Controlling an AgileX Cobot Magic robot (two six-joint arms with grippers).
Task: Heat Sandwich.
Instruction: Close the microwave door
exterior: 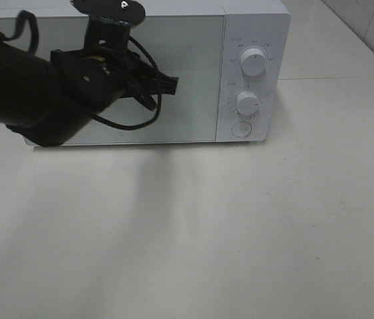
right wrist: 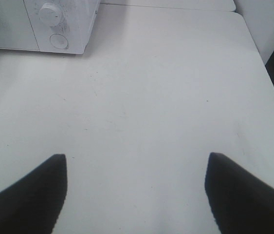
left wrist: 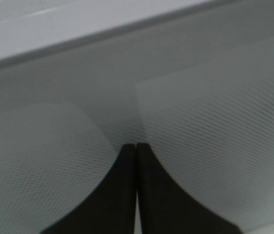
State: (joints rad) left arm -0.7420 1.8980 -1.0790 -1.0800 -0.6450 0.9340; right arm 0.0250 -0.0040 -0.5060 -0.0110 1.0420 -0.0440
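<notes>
A white microwave (exterior: 253,26) stands at the back of the table with its door (exterior: 193,73) closed. My left gripper (exterior: 172,85) is shut, its black tips in front of the door's meshed window (left wrist: 214,131). In the left wrist view the two fingers (left wrist: 149,195) meet tip to tip with nothing between them. My right gripper (right wrist: 136,158) is open over bare table (right wrist: 146,97), well to the right of the microwave (right wrist: 68,24). The sandwich is out of view.
The microwave's panel carries two round knobs (exterior: 254,61) (exterior: 248,104) and a round button (exterior: 241,129). The table's right edge (right wrist: 263,63) drops to a dark floor. A second table top (exterior: 333,46) adjoins behind the microwave.
</notes>
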